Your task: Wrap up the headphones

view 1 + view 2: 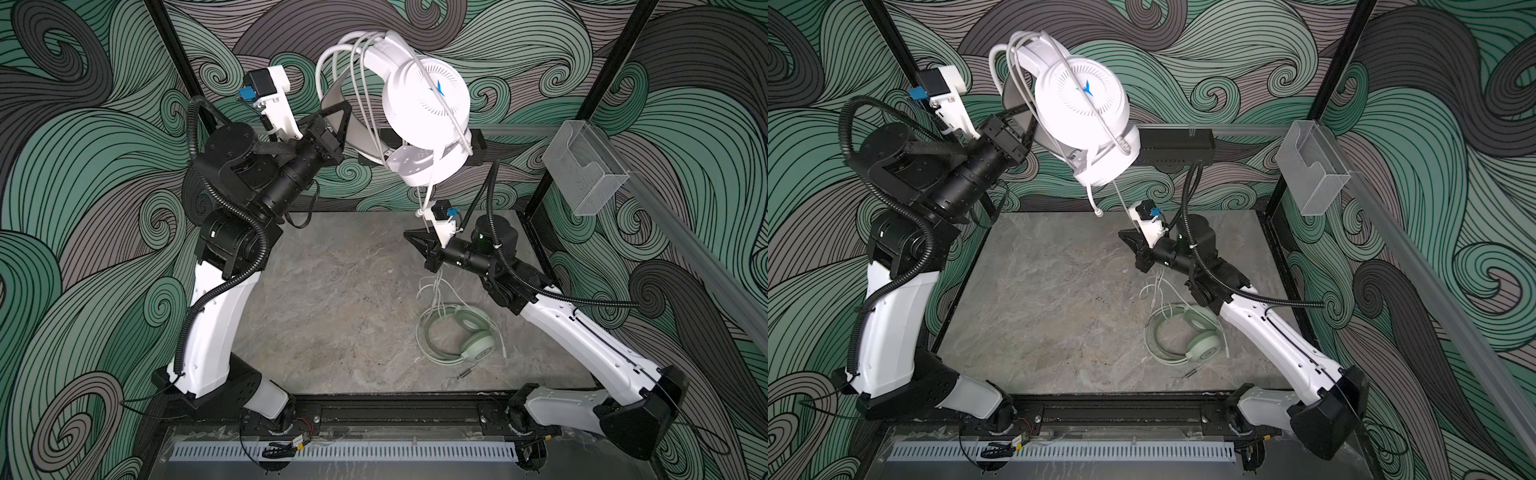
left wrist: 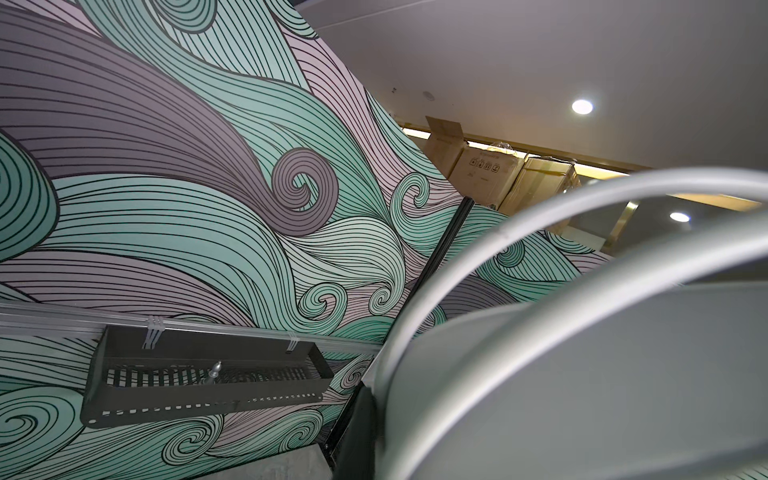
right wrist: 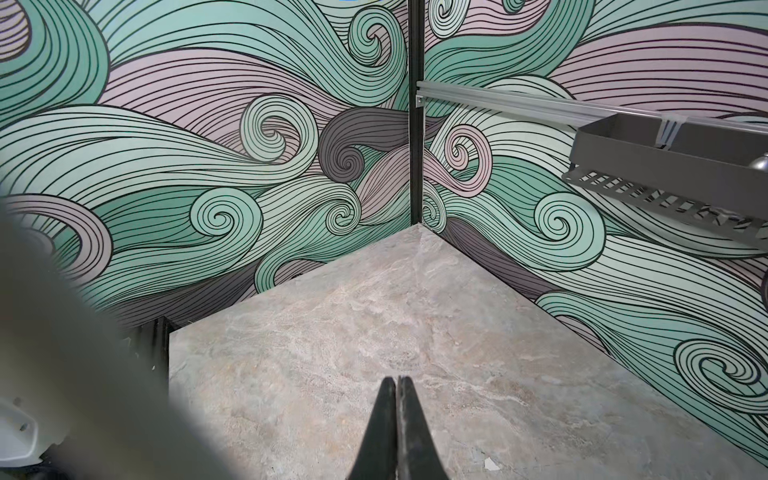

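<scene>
Left gripper (image 1: 337,126): clamped on the headband of the white headset (image 1: 426,89), high above the table (image 1: 332,311).
Right gripper (image 3: 397,380): jaws pressed together, below the white headset.
Cable (image 1: 318,75): looped over the headband, tail hanging beside the right gripper.
Mint headset (image 1: 469,332): flat on the table, by the right arm.

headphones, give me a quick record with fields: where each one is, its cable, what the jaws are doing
white headset: held up in the air
white cable: looped over the headband, tail hanging down
green headset: lying on the table, cable loose around it
left jaws: shut on the white headset's band
right jaws: shut, nothing seen between the tips
</scene>
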Motion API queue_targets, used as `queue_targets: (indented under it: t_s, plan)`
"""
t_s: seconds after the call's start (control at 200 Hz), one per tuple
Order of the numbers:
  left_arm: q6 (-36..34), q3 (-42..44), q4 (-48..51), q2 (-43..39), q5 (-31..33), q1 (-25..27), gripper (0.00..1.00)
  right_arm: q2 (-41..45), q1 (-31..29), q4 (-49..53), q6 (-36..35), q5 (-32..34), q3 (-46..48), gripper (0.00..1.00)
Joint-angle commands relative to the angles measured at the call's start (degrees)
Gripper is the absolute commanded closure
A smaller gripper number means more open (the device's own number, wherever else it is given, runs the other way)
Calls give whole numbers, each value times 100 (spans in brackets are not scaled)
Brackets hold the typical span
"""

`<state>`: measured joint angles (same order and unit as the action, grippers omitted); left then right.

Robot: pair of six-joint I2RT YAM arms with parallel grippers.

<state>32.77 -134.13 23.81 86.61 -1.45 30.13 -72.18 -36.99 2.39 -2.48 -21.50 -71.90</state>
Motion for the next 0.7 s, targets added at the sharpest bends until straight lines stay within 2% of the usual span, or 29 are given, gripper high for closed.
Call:
queue_targets:
  t_s: [0.0, 0.15, 0.34, 0.51, 0.695]
  plan:
    - [292, -237, -452, -92, 357, -55, 100, 41, -127, -70, 2, -61, 7, 98]
    - [515, 75, -493, -187, 899, -188, 100, 224, -286, 79, -49, 40, 285, 100]
    - [838, -44, -370, 18, 1340, -407, 100, 471, -540, 262, -148, 255, 739, 100]
    - [1414, -17, -364, 237, 1287, -602, 100, 381, -916, 556, -487, 887, 887, 100]
    - [1775, 229, -473, 228, 1136, -605, 100, 166, -941, 664, -502, 1666, 888, 100]
